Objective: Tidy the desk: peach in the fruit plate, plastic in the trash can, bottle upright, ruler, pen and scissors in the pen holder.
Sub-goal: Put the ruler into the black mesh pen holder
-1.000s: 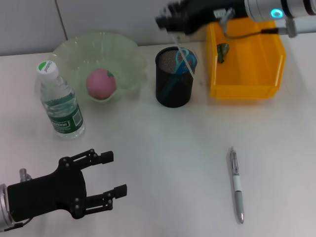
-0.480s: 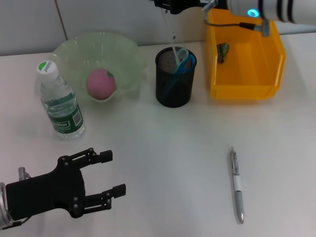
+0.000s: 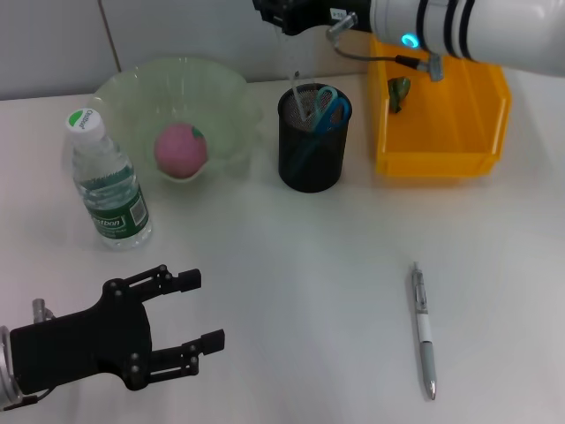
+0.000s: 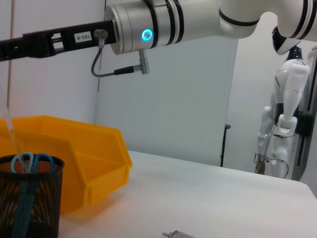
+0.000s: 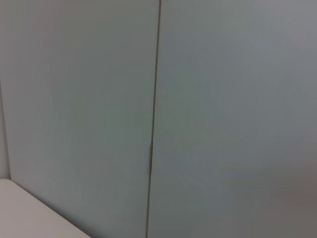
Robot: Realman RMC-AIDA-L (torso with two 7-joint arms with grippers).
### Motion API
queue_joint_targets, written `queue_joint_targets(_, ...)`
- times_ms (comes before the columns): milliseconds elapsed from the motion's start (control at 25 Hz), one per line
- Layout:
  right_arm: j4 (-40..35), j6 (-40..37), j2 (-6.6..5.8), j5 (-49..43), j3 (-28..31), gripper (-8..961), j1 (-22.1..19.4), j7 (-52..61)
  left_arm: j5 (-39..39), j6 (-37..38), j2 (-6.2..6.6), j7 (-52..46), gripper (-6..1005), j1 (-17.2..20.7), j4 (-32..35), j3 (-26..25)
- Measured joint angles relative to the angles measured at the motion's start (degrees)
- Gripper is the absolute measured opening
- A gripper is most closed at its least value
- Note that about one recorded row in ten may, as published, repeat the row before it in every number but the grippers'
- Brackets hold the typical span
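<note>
The pink peach point(image 3: 181, 150) lies in the pale-green fruit plate point(image 3: 119, 88). To its left the bottle point(image 3: 106, 181) stands upright. The black mesh pen holder point(image 3: 312, 159) point(image 4: 29, 198) holds the blue scissors point(image 3: 331, 106) point(image 4: 30, 161) and the clear ruler point(image 3: 298, 88) point(image 4: 9, 126), which stands up out of it. My right gripper point(image 3: 281, 18) is closed on the ruler's top end and holds it. A dark scrap of plastic point(image 3: 399, 93) lies in the yellow trash can point(image 3: 441, 163). The pen point(image 3: 424, 331) lies on the desk point(image 3: 291, 265). My left gripper point(image 3: 207, 309) rests open at the near left.
A grey wall runs behind the desk's far edge. The yellow trash can point(image 4: 94, 163) stands right beside the pen holder. Another white robot point(image 4: 285, 114) stands beyond the desk in the left wrist view.
My right arm has moved left over the pen holder. The ruler has sunk lower into the holder. The left arm has not moved.
</note>
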Motion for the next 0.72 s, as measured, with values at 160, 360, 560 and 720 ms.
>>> queue_joint_targets(160,0.93,1.69,0.08,0.99,-1.57,387,0.32,0.14,-0.01,-0.01,0.02,0.00,800,0.00,-0.01,0.02)
queue_joint_targets(360,1.33,2.53,0.14,2.52,-2.35,387,0.34,0.26,-0.01,0.00,0.10,0.00,800,0.00,0.00,0.05)
queue_joint_targets(560,2.47,3.28,0.17,2.58,-2.96,386,0.31,0.38,-0.01,0.00,0.10,0.00,800,0.00,0.00,0.01)
queue_joint_targets(720,2.64,3.49,0.22,2.68,-2.99,387,0.07,0.40,-0.01,0.00,0.10,0.00,800,0.00,0.00,-0.07)
